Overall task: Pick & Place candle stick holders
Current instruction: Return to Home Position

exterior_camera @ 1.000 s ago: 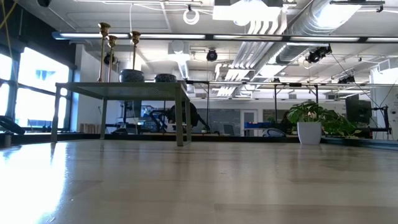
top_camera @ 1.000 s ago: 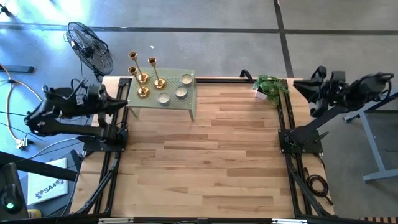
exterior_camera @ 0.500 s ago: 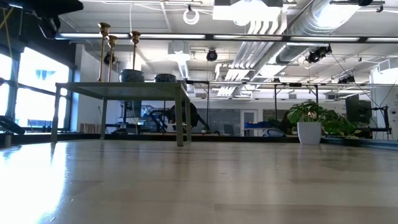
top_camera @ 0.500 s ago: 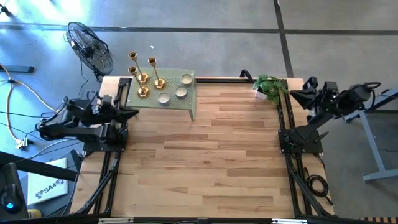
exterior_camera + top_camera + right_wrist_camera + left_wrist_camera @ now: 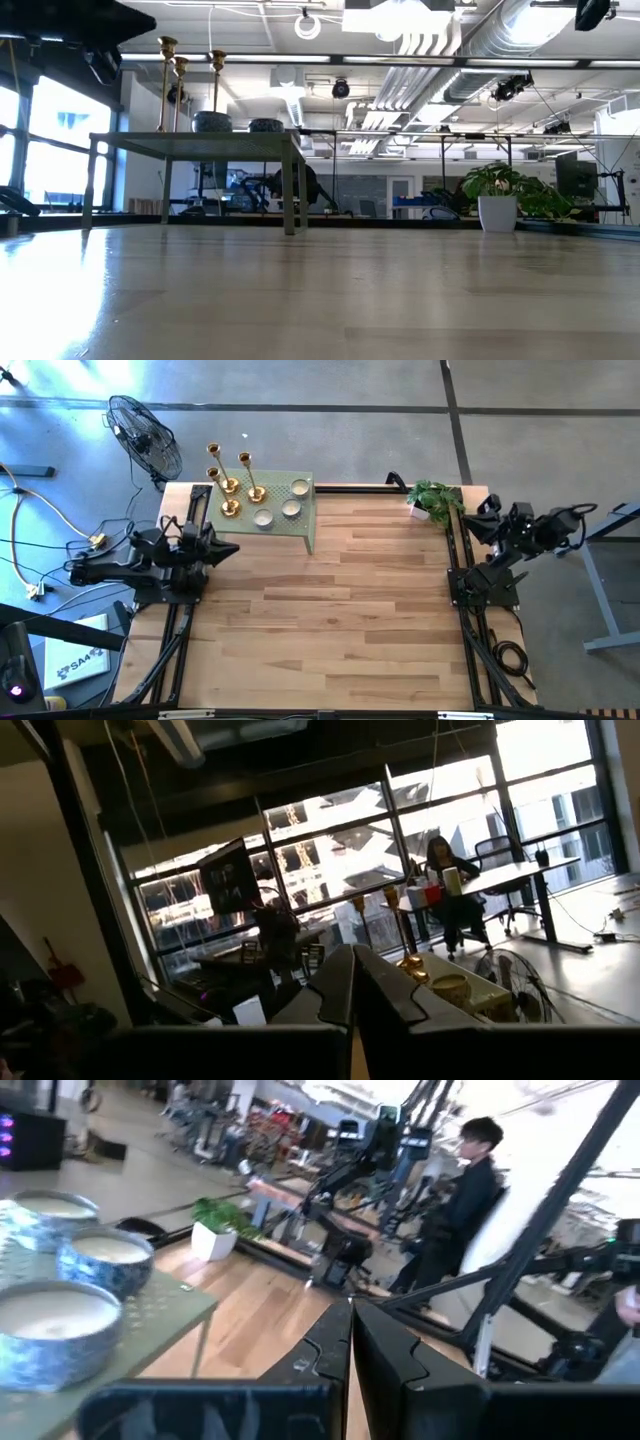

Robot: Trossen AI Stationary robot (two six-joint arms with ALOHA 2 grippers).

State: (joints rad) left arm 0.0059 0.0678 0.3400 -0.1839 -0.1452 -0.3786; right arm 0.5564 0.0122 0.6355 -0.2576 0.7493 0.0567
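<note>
Three gold candle stick holders [image 5: 230,480] of differing heights stand on their round bases on the left end of a small green table [image 5: 305,525] at the far left. They also show in the low view [image 5: 180,70] and the right wrist view [image 5: 392,900]. My left gripper [image 5: 234,550] is shut and empty, just near of the green table's left end; its shut fingers show in the left wrist view [image 5: 350,1325]. My right gripper [image 5: 467,523] is shut and empty at the table's right edge, by the plant; its shut fingers show in the right wrist view [image 5: 352,970].
Three candles in blue tins [image 5: 285,505] sit on the green table beside the holders and show in the left wrist view [image 5: 100,1255]. A potted plant [image 5: 433,500] stands at the far right. A fan [image 5: 145,435] stands beyond the far left corner. People [image 5: 460,1210] are in the room behind.
My left gripper has moved from the table's left edge toward the right and near, coming out over the wood beside the green table. My right gripper has come down, staying at the table's right edge. The holders have stayed put.
</note>
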